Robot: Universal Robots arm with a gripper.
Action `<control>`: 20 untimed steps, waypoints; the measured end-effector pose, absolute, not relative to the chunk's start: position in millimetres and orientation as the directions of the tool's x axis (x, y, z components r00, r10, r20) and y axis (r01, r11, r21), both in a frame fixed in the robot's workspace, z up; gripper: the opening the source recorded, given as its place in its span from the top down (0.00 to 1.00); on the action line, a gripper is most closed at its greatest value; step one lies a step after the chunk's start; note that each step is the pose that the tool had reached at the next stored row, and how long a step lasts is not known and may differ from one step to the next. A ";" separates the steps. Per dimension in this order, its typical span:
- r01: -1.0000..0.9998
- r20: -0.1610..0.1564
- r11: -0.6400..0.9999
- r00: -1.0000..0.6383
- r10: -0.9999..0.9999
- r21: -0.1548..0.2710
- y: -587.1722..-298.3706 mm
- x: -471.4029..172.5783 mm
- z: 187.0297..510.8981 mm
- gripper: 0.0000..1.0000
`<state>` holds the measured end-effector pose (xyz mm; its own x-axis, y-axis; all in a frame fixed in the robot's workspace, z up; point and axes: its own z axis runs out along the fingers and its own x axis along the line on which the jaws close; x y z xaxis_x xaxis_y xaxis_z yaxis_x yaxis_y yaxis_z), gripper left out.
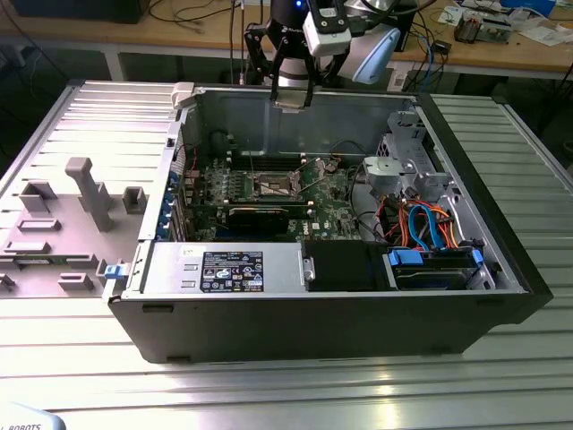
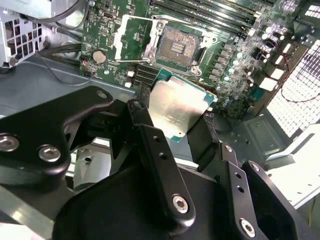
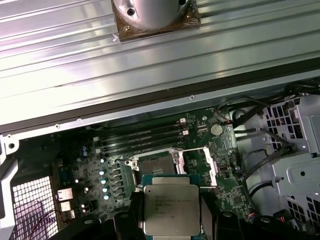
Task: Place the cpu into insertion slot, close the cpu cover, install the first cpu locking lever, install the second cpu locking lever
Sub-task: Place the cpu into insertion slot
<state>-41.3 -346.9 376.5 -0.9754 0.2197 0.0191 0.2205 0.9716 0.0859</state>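
The gripper [image 1: 292,97] hangs high over the open computer case [image 1: 358,327]. Its jaws are closed on the cpu [image 2: 177,106], one black finger [image 2: 150,145] pressed to each of two opposite edges. The chip sits flat between the jaws with its dull silver top facing the wrist cameras.

The insertion slot [image 2: 175,44] lies well below the jaws on the green motherboard [image 2: 97,25], apart from the chip, with its brownish contact field bare. In both wrist views it shows just past the held chip's far edge.

The cpu cover [image 2: 118,42] stands swung open beside the slot, on the side towards the round coin battery [image 2: 100,56], and green board shows through its square window. Whether either locking lever is engaged cannot be told.

The long dark memory slots [image 3: 140,137] run beyond the slot, farther from the jaws. In the exterior view the case rests on a ribbed metal table [image 1: 269,385], with the jaws above the case's far wall.
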 end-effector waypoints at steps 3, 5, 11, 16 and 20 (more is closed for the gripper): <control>0.228 0.019 0.970 -0.974 0.228 0.086 -346.9 -41.3 376.4 0.46; 0.228 0.019 0.970 -0.974 0.228 0.086 -346.9 -41.3 376.3 0.46; 0.241 0.019 0.967 -0.971 0.240 0.086 -346.9 -41.6 376.1 0.46; 0.276 0.019 0.957 -0.961 0.275 0.086 -346.9 -41.7 375.9 0.46; 0.294 0.019 0.952 -0.956 0.293 0.086 -346.9 -41.7 375.6 0.46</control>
